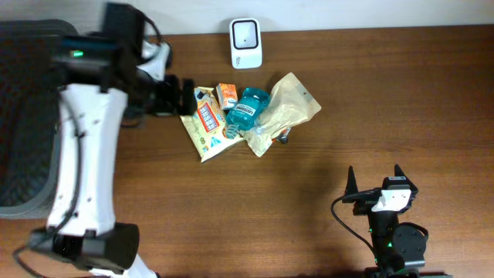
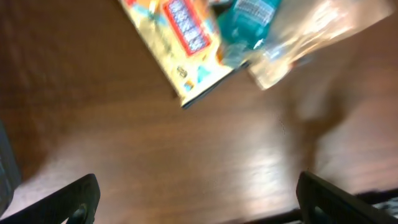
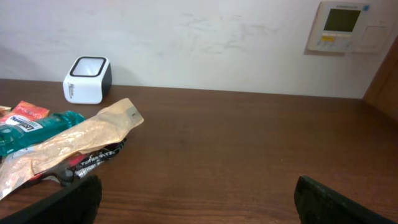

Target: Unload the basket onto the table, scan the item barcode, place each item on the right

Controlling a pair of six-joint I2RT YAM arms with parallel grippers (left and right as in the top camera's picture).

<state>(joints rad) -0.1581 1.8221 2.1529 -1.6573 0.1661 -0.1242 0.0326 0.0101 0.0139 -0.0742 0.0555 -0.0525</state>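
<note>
A pile of items lies at the table's back middle: a yellow snack bag (image 1: 204,123) (image 2: 180,43), a small orange box (image 1: 227,94) (image 3: 28,111), a teal bottle (image 1: 247,108) (image 2: 249,18) (image 3: 31,127) and a tan pouch (image 1: 287,108) (image 3: 74,140). Behind them stands the white barcode scanner (image 1: 246,42) (image 3: 87,79). My left gripper (image 1: 187,99) (image 2: 199,199) hovers open just left of the yellow bag, nothing between its fingers. Far off at the front right, my right gripper (image 1: 374,179) (image 3: 199,199) is open and empty. No barcode shows clearly.
A dark packet (image 3: 93,158) pokes out from under the tan pouch. A dark grey open bin stands on the left. The wall behind carries a control panel (image 3: 342,25). Bare wood (image 1: 401,100) spreads between the pile and the right arm.
</note>
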